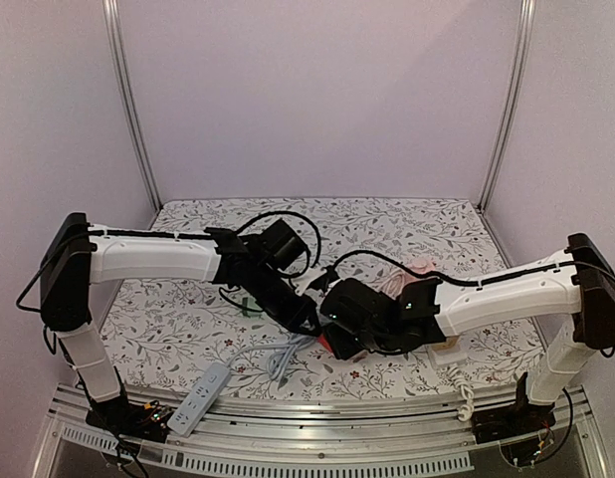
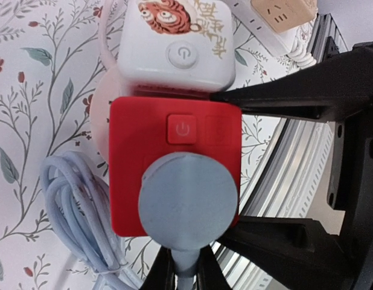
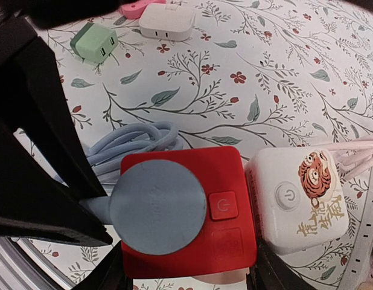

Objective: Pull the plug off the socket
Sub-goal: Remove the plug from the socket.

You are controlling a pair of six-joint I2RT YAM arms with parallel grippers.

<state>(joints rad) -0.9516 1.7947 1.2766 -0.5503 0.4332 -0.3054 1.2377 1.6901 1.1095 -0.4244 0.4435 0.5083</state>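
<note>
Pinching the stiff neck of the grey plug (image 3: pixel 156 205), left gripper (image 3: pixel 102 214) is clamped; right gripper (image 2: pixel 219 166) clamps the light red socket (image 2: pixel 144 133).

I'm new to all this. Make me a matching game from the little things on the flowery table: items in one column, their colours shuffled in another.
Things:
1. round plug
2. socket block
3. tiger-print cube
4. small adapter

Colours:
A. green
B. red
C. grey-blue
D. white

Pairs: 1-C, 2-B, 3-D, 4-A.
</note>
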